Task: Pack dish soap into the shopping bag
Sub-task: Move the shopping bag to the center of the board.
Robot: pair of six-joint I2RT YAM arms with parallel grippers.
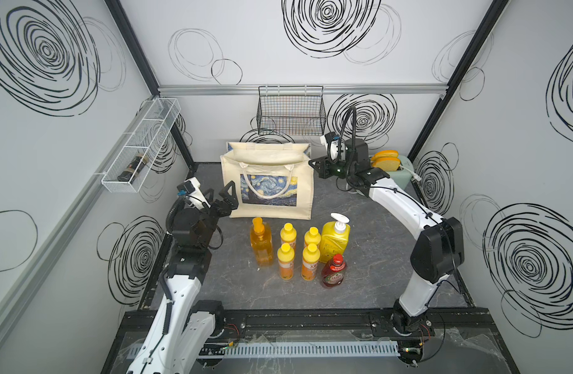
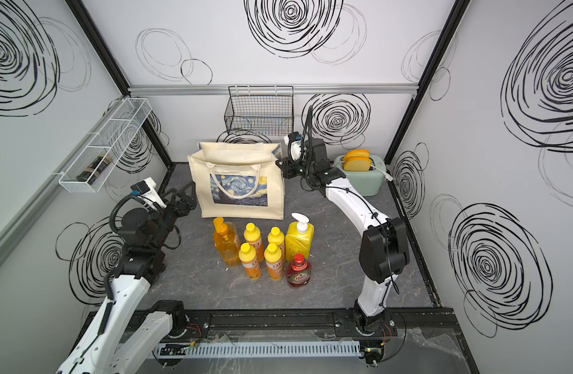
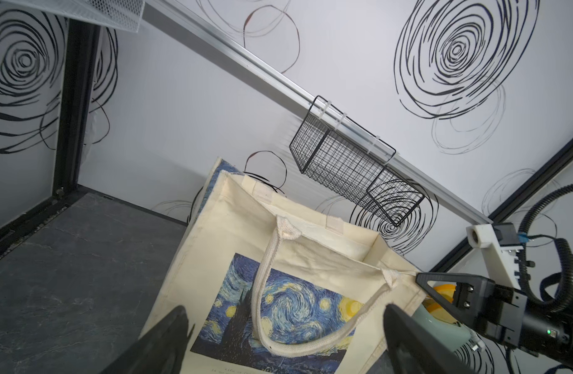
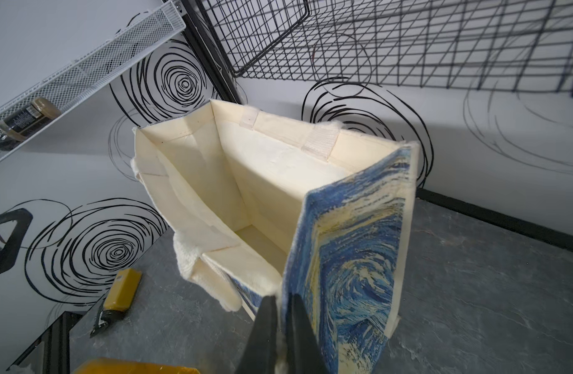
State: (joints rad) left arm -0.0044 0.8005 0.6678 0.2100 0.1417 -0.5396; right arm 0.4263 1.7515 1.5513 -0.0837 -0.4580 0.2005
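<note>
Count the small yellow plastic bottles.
4: two small yellow bottles nearer the cream canvas tote, two in front, all between the clear orange pump bottle and the yellow white-pump bottle.

A boxy cream canvas shopping bag (image 1: 267, 186), printed with a blue-and-yellow Starry Night picture, is stood upright with its mouth open, and its cream lining is seen down to the bottom in the right wrist view. One cream loop handle (image 1: 272, 191) is draped down over the print. Just in front of it the dish soap is grouped upright: a clear orange pump bottle (image 1: 261, 244) at the left, four small yellow bottles (image 1: 285, 262) set two by two in the middle, a yellow white-pump bottle (image 1: 335, 239) at the right, and a red Fairy bottle (image 1: 334, 273) set nearest the front.
</note>
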